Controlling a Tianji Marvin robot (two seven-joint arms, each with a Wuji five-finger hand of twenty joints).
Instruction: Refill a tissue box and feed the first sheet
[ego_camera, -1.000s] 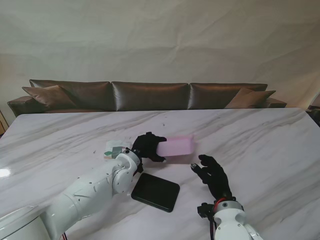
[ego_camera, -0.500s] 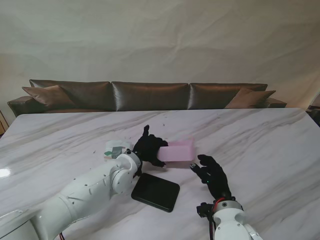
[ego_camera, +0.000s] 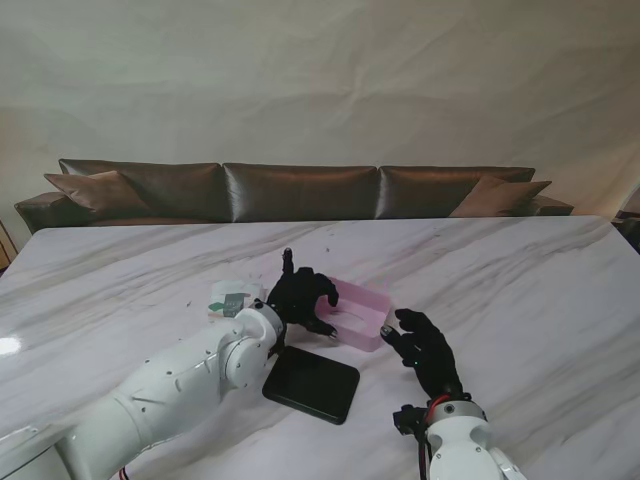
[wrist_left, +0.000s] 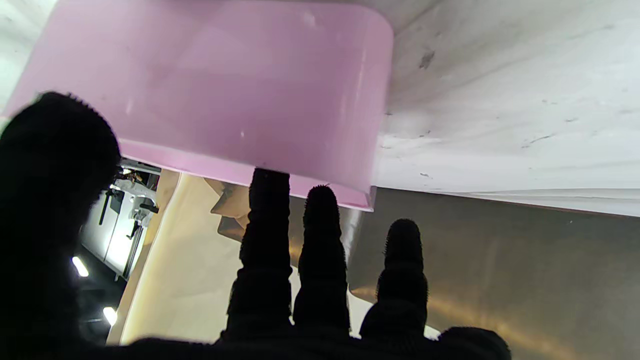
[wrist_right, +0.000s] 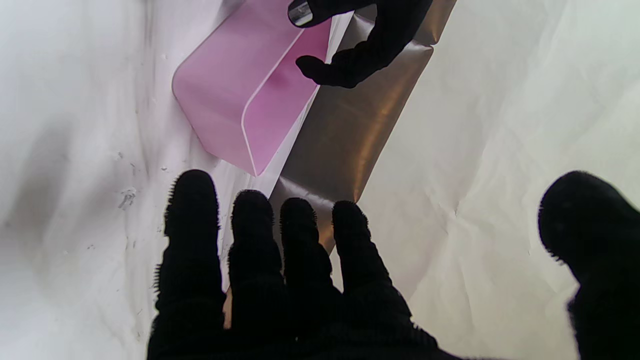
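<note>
At mid-table, the pink box (ego_camera: 357, 314) now sits open side up, tipped over from the side-on pose it held half a second ago, when only a flat pink face showed to the stand camera. The left hand (ego_camera: 300, 297) is at its left end, fingers (wrist_left: 265, 235) curled over the rim and the thumb on the outer wall, one finger sticking up clear of the grip. With the cavity facing upward, the box looks ready to take a refill, though none is in it yet.

Just to the box's right, the right hand (ego_camera: 425, 350) hovers with fingers (wrist_right: 192, 235) spread and thumb wide, holding nothing; it has barely moved over the last second.

A dark flat panel (ego_camera: 311, 384), possibly the box's lid, lies nearer to me than the box, between the two arms. A small white and green pack (ego_camera: 228, 298), likely the tissues, rests to the left, partly behind the left forearm. That arm lies between the pack and the box, so fetching the refill may mean letting go of the rim first. A brown sofa (ego_camera: 300, 190) lines the far edge.
</note>
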